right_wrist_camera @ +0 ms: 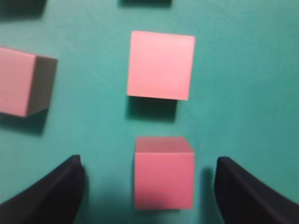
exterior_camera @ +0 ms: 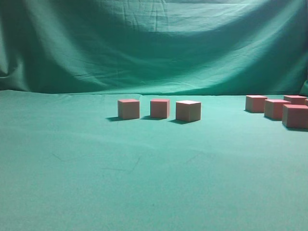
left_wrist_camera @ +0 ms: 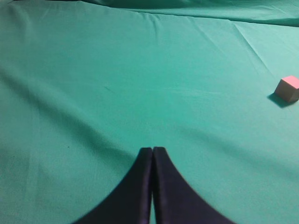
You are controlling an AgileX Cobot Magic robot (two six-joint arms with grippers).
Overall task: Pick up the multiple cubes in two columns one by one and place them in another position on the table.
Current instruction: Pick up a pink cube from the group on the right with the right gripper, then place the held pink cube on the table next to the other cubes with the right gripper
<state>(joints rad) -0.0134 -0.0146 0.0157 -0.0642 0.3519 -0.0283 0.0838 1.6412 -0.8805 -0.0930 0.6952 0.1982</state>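
Three pinkish-red cubes stand in a row on the teal table: one on the left, one in the middle, one on the right. Several more cubes cluster at the far right. Neither gripper shows in the exterior view. My right gripper is open, its jaws on either side of one cube that rests on the cloth, with gaps on both sides. Another cube lies just beyond it and a third to the left. My left gripper is shut and empty over bare cloth.
A single cube shows at the right edge of the left wrist view, far from the left jaws. A draped green cloth backdrop rises behind the table. Dark shadows of further cubes touch the top edge of the right wrist view.
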